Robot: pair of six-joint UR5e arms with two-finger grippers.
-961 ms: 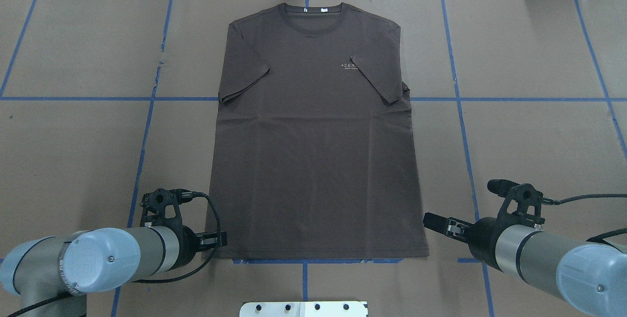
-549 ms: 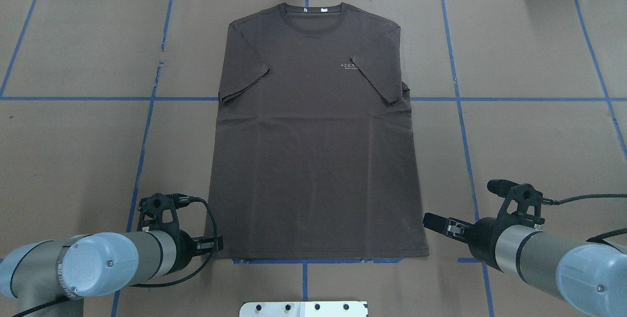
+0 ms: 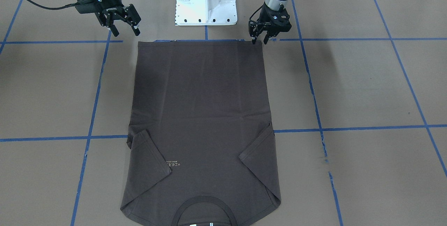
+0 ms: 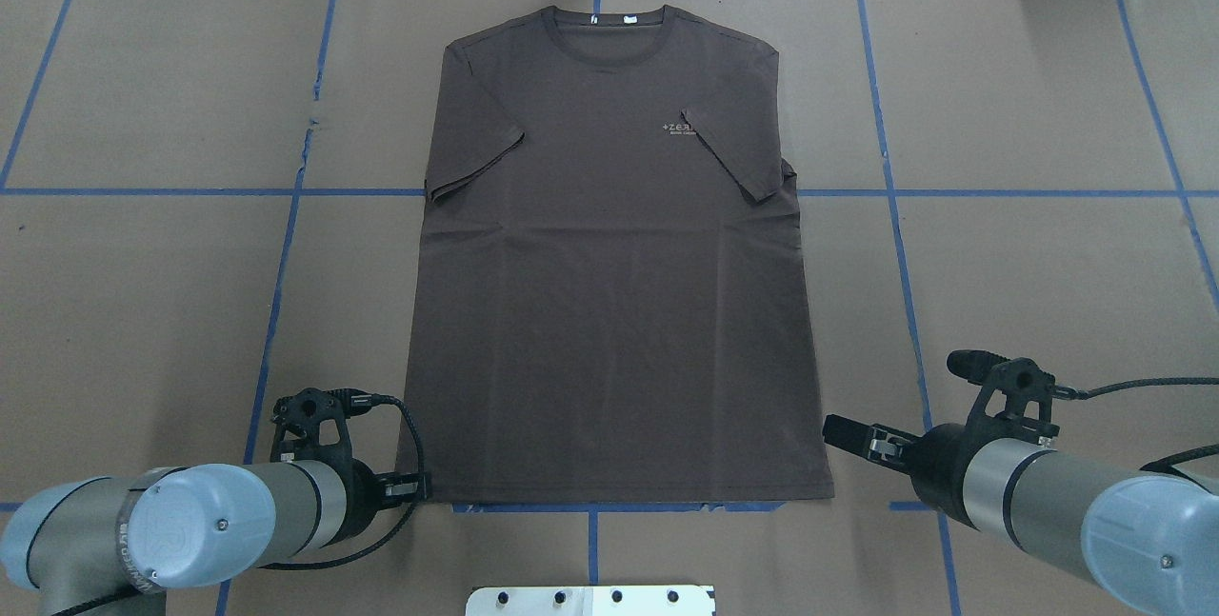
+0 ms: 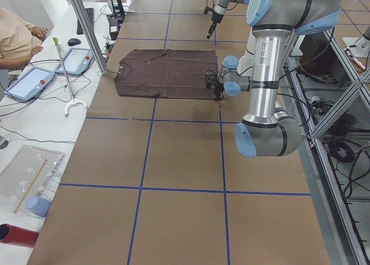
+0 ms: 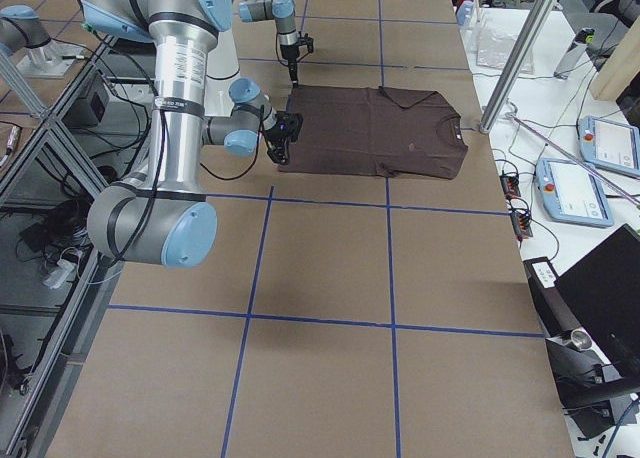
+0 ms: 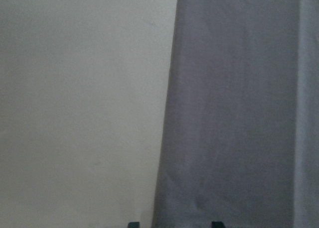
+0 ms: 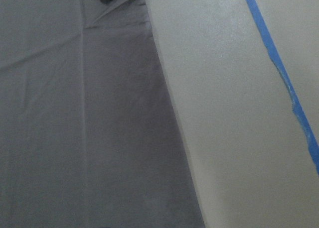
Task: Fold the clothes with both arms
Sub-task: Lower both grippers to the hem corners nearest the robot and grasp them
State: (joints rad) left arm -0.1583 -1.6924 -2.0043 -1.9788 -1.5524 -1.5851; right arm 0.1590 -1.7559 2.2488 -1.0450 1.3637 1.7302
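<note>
My left claw (image 3: 258, 40) is released, its two fingers a modest gap apart and pointing straight down at the shirt's hem corner nearest the robot on the left side. In the left wrist view one fingertip (image 7: 133, 224) sits over bare table and the other over the cloth, so the shirt's side edge runs between them. I cannot tell whether the tips touch the fabric, and nothing is gripped. The left arm (image 4: 190, 526) reaches in low from the table's near left corner, with its wrist bent down. My right claw (image 3: 124, 28) is spread wide and holds nothing. It hangs over bare table just beside the other hem corner, tilted toward the shirt, on the right arm (image 4: 1048, 497) coming from the near right corner. The brown T-shirt (image 4: 609, 311) lies flat and face up in the middle of the table (image 4: 1029, 264), collar toward the far edge, hem toward the near edge, and both sleeves folded inward over the chest.
</note>
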